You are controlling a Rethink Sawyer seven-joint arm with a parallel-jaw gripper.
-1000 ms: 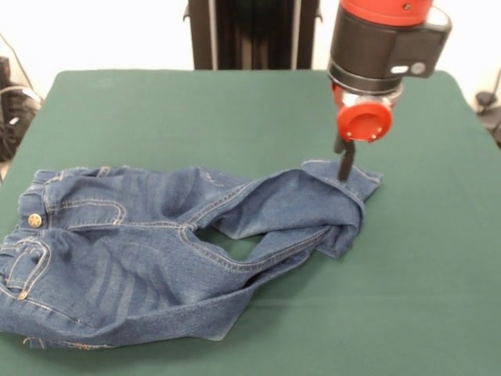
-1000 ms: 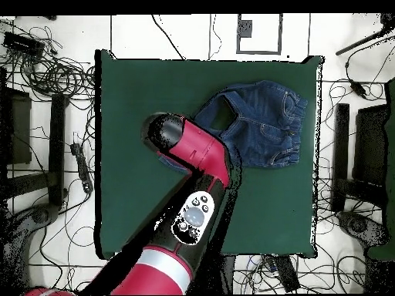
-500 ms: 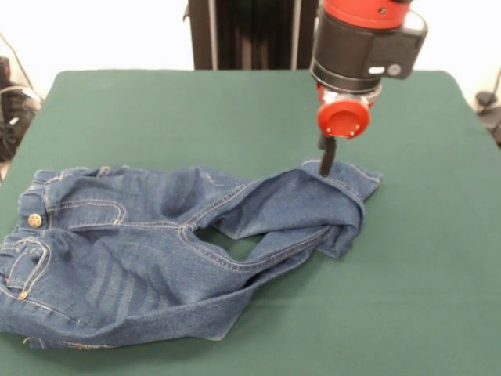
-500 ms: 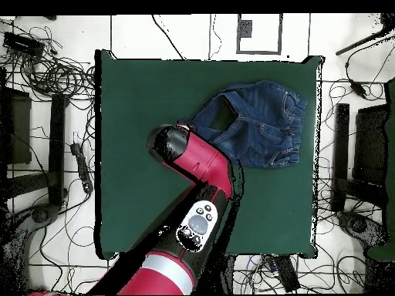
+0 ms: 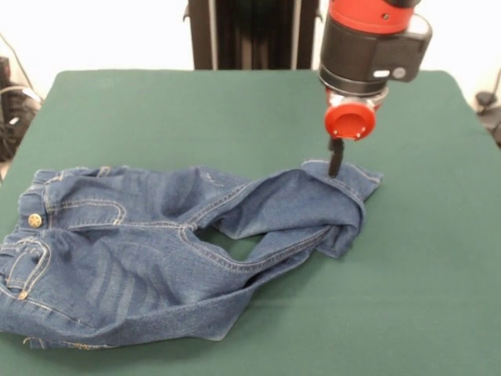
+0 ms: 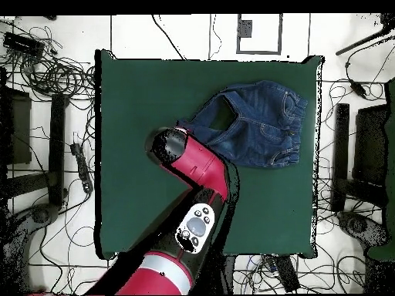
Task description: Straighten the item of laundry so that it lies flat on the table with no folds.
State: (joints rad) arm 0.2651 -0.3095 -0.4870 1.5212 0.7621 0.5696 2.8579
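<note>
The item of laundry (image 5: 156,235), a small pair of blue jeans, lies on the green table (image 5: 235,110) with its waistband at the left edge of the front view. Both legs run to the right, where the cloth is bunched and doubled over near a cuff (image 5: 348,180). A gap between the legs shows the table. My gripper (image 5: 335,160) hangs as a thin dark tip right at the far edge of that cuff, under the red wrist disc (image 5: 349,122). In the overhead view the jeans (image 6: 258,123) lie at the upper right and the arm (image 6: 193,166) covers the gripper.
Bare green table surrounds the jeans to the right and far side in the front view. Cables and dark stands (image 6: 54,85) lie on the floor around the table in the overhead view. The jeans' near hem sits close to the table's front edge.
The gripper slid left along the cuff's far edge, then came partway back right, ending slightly left of and higher than a second ago. The jeans look unmoved.
</note>
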